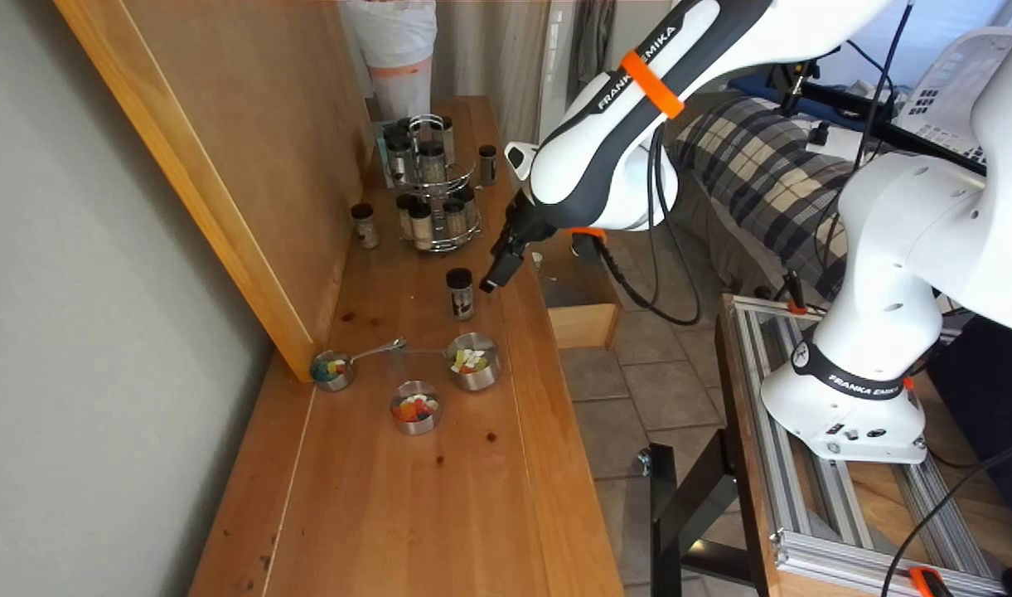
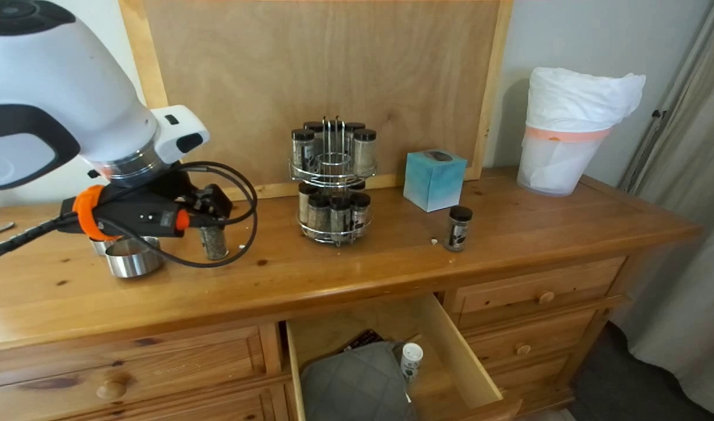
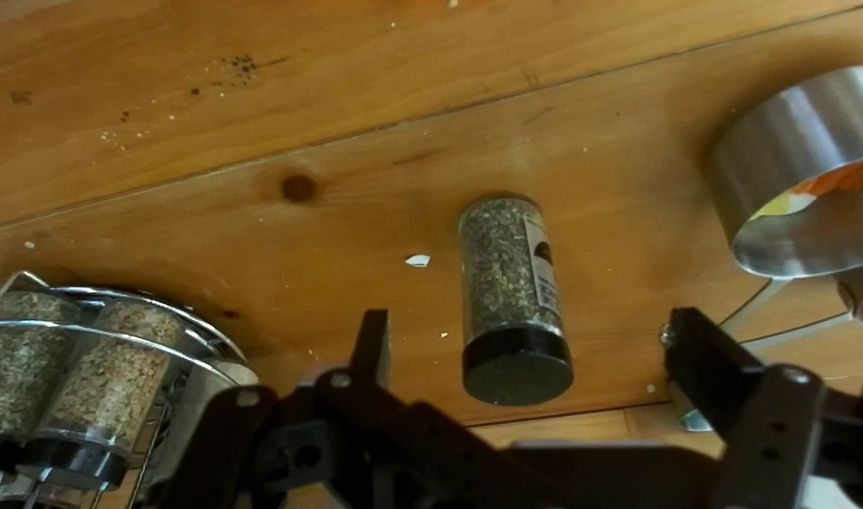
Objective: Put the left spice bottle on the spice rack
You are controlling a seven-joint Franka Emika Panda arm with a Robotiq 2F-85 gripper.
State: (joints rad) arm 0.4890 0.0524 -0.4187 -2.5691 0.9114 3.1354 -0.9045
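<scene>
Wrist view: the gripper [image 3: 528, 326] is positioned with its fingers [image 3: 369, 346] spread wide apart, holding nothing. The left spice bottle [image 3: 512, 297], so identified by judgement, stands upright on the dresser top [image 3: 339, 237], in line with the gap, wood showing on both flanks; it is well apart from the spice rack [image 3: 131, 342]. In an exterior view, the bottle stands to the left of the rack, partly hidden by the gripper; a loose jar [image 2: 458, 229] stands to the rack's right, and both rack tiers carry jars. In an exterior view, the bottle stands on the camera side of the rack, with a measuring cup [image 1: 477, 381] farther from the rack; the fingers appear just beside the bottle, and contact cannot be confirmed. Step in hand, as judged: pre-grasp alignment. Next move: centre the bottle in the gap, lower until the fingers flank its body, then close squarely. Confirm a firm hold before lifting it toward the rack's tiers.
</scene>
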